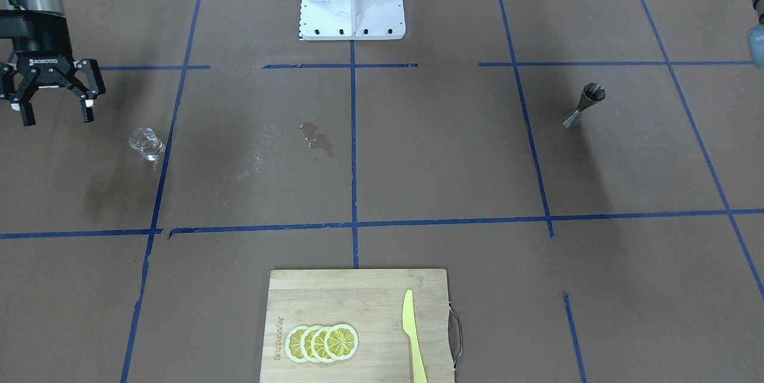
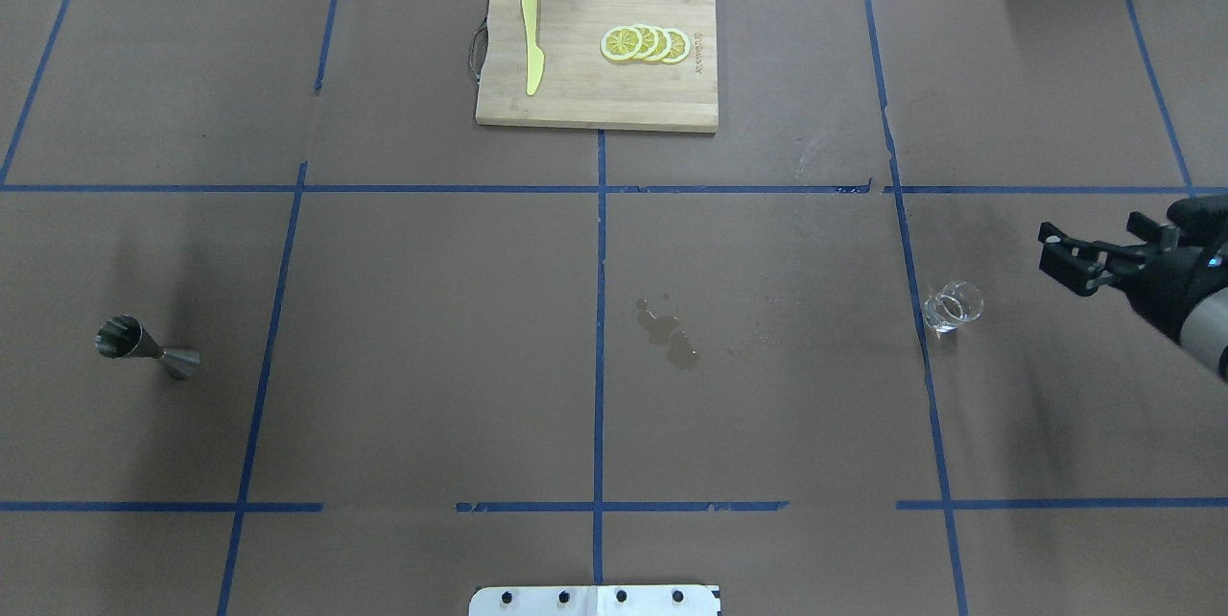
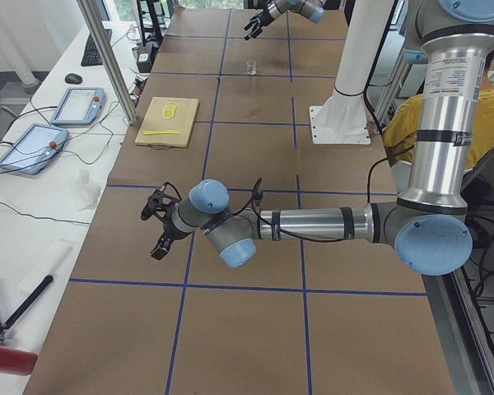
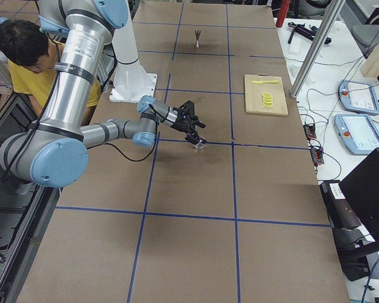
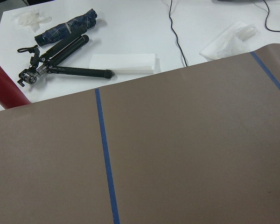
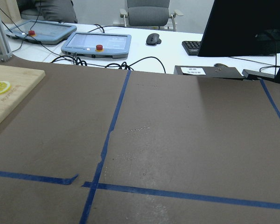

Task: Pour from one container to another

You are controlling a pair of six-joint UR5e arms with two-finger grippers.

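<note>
Left tool — jaws open

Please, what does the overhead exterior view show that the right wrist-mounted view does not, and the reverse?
Only the overhead view shows the glass cup, the metal jigger far to its left, the open right tool near the cup, a wet patch and the yellow knife. Only the wrist view shows the desk beyond: two tablets, a mouse, a keyboard and a dark monitor. Both show the brown table cover with blue tape, the cutting board and lemon slices.
</note>
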